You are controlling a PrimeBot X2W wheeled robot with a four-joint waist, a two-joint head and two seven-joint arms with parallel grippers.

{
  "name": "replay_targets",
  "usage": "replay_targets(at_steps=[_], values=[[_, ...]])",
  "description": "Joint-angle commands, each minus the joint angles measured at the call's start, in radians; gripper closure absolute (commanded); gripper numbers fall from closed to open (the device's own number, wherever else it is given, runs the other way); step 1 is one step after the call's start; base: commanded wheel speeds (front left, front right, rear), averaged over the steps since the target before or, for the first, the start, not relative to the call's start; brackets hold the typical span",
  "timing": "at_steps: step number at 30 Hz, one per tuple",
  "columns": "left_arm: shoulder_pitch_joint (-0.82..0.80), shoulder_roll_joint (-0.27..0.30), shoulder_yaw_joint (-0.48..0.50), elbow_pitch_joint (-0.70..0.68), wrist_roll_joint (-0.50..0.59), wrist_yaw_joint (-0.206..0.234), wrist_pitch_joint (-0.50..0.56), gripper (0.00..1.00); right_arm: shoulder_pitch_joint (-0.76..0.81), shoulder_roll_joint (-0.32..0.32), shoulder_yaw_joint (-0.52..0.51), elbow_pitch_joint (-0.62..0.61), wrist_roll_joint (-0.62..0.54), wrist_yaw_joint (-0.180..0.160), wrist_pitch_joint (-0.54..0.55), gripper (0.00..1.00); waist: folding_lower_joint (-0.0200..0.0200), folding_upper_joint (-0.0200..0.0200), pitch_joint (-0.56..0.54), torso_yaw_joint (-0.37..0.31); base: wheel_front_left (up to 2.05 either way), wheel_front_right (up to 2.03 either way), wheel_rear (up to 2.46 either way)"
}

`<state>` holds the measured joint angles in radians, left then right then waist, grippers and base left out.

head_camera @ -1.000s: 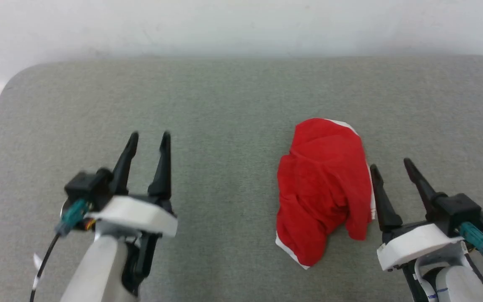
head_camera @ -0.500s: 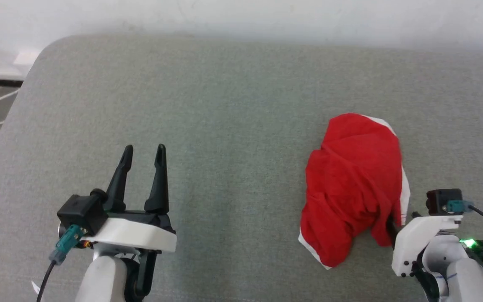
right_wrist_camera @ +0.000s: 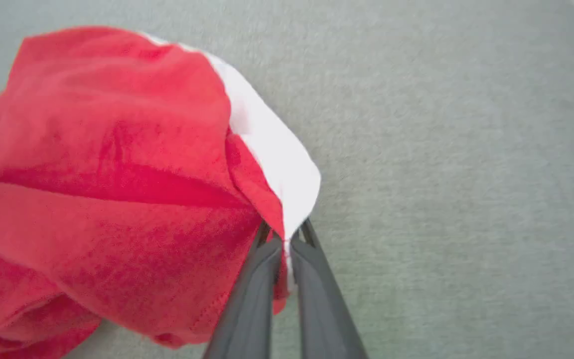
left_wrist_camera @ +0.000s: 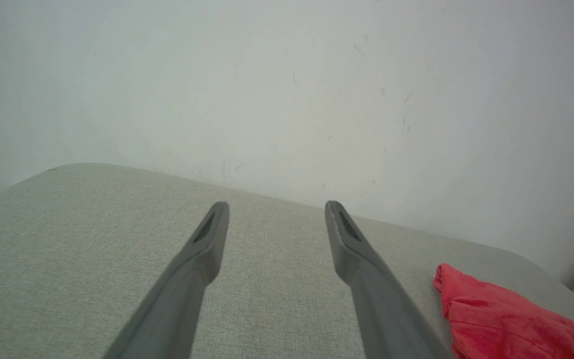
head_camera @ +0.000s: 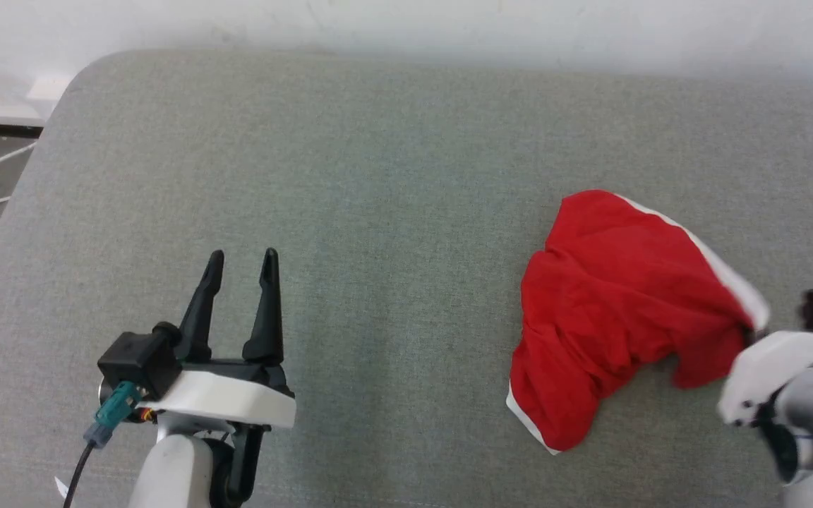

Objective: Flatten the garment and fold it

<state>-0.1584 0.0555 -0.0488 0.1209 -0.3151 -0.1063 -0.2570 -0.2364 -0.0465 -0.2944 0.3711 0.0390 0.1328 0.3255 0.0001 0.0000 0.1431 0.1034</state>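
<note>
My right end effector [right_wrist_camera: 285, 237] pinches the white-trimmed edge of the red garment [head_camera: 611, 310], bunched on the grey fabric surface [head_camera: 378, 176]; a hard tug may slip this thin hold. My left end effector [head_camera: 243, 254] hovers released, well apart.

The garment [head_camera: 611, 310] is lying bunched on the right part of the bench [head_camera: 392, 176], with its right edge sitting pinched between the fingers of the right claw [right_wrist_camera: 287, 242]. The left claw [head_camera: 244, 255] is hovering over the near left, well apart from the garment. A wall [head_camera: 406, 21] is standing behind the bench.
</note>
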Motion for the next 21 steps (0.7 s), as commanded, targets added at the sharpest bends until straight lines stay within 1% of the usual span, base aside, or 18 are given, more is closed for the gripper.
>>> replay_targets(at_steps=[1, 5, 7, 9, 10, 11, 13, 15, 19, 20, 21], values=[[0.017, -0.004, 0.003, 0.005, 0.004, -0.009, -0.005, 0.00, -0.019, -0.004, -0.045, -0.038, -0.027, -0.002, -0.023, 1.00, -0.0001, 0.0000, -0.010, -0.006, 0.00, 0.00, 0.00], [0.019, -0.005, -0.002, 0.010, 0.000, -0.012, -0.005, 0.00, -0.047, -0.004, -0.161, -0.140, -0.100, -0.002, -0.055, 1.00, -0.0001, 0.0000, -0.020, -0.010, 0.00, 0.00, 0.00], [0.018, -0.005, -0.007, 0.010, -0.006, -0.012, -0.005, 0.00, -0.058, -0.004, -0.200, -0.161, -0.134, -0.002, -0.036, 1.00, -0.0001, 0.0000, -0.022, -0.009, 0.00, 0.00, 0.00], [0.018, -0.005, -0.013, 0.009, -0.010, -0.013, -0.005, 0.00, -0.062, -0.004, -0.230, -0.147, -0.163, -0.002, 0.005, 1.00, -0.0001, 0.0000, -0.023, -0.007, 0.00, 0.00, 0.00], [0.017, -0.005, -0.017, 0.009, -0.012, -0.013, -0.005, 0.00, -0.060, -0.004, -0.235, -0.136, -0.180, -0.002, 0.025, 0.73, -0.0001, 0.0000, -0.021, -0.004, 0.00, 0.00, 0.00], [0.016, -0.005, -0.021, 0.009, -0.014, -0.013, -0.005, 0.00, -0.061, -0.004, -0.242, -0.124, -0.185, -0.002, 0.038, 0.00, -0.0001, 0.0000, -0.019, -0.002, 0.00, 0.00, 0.00], [0.011, -0.005, -0.028, 0.011, -0.017, -0.013, -0.005, 0.00, -0.056, -0.004, -0.242, -0.100, -0.195, -0.002, 0.042, 0.00, -0.0001, 0.0000, -0.015, 0.004, 0.00, 0.00, 0.00], [0.009, -0.005, -0.033, 0.016, -0.019, -0.014, -0.005, 0.00, -0.054, -0.004, -0.237, -0.083, -0.180, -0.002, 0.026, 0.00, -0.0001, 0.0000, -0.010, 0.007, 0.00, 0.00, 0.00], [0.002, -0.005, -0.048, 0.031, -0.018, -0.015, -0.005, 0.00, -0.038, -0.004, -0.201, -0.085, -0.138, -0.002, -0.073, 0.00, -0.0001, 0.0000, -0.006, 0.007, 0.00, 0.00, 0.00], [0.002, -0.005, -0.048, 0.031, -0.018, -0.015, -0.005, 0.00, -0.038, -0.004, -0.201, -0.085, -0.138, -0.002, -0.073, 0.00, -0.0001, 0.0000, -0.006, 0.007, 0.00, 0.00, 0.00], [-0.003, -0.005, -0.056, 0.035, -0.018, -0.015, -0.005, 0.00, -0.027, -0.004, -0.187, -0.089, -0.123, -0.002, -0.103, 0.00, -0.0001, 0.0000, -0.006, 0.005, 0.00, 0.00, 0.00]])
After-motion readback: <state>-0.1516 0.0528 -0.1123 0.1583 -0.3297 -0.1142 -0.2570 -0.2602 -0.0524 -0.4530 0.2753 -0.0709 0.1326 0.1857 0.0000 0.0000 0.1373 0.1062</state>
